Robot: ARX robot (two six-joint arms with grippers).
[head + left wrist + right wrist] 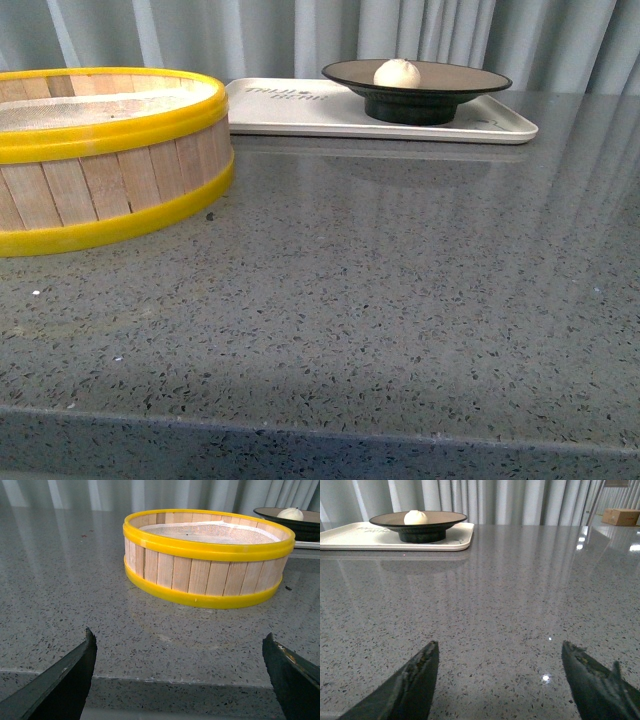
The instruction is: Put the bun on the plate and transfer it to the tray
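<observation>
Since the bun (397, 73) sits on the plate (416, 90) atop the tray (290, 108) | I see both grippers spread, empty | risk: any renewed reach could nudge the plate off.

We're looking at a staged test bench: speckled grey stone countertop (380, 320), pale pleated curtains (300, 35) behind, and a cardboard box (624, 516) off at the side.
</observation>
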